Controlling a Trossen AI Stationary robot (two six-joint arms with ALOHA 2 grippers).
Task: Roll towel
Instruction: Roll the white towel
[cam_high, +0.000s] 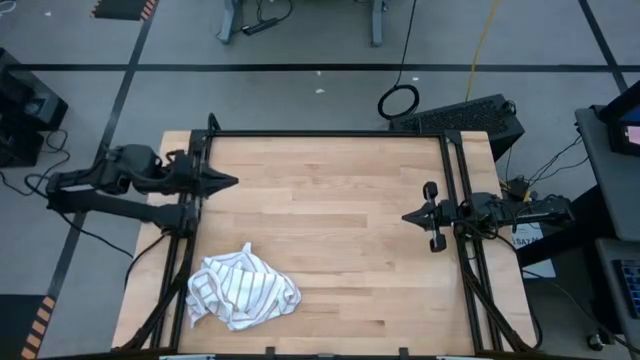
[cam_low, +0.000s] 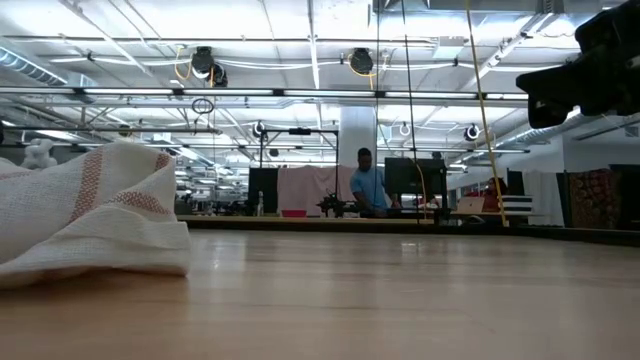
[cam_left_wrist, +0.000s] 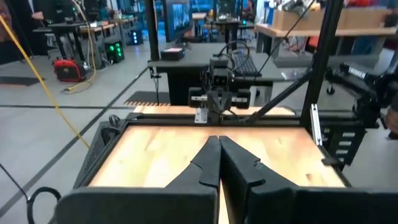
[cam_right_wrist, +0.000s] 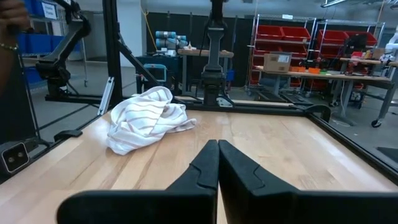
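1. Two arms wait at opposite edges of the tabletop (cam_high: 330, 230), tips pointing toward each other.
2. Left tool (cam_high: 228, 181): fingers pressed together, holding nothing.
3. Right tool (cam_high: 408, 215): fingers pressed together, holding nothing.
4. Towel (cam_high: 243, 290): crumpled heap, apart from both tools, nearer the left tool, beside its edge of the tabletop.

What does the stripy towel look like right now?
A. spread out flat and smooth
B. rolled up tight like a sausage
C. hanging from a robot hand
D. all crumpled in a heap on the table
D: the towel lies bunched and wrinkled on the wooden table, with both robot hands far from it.
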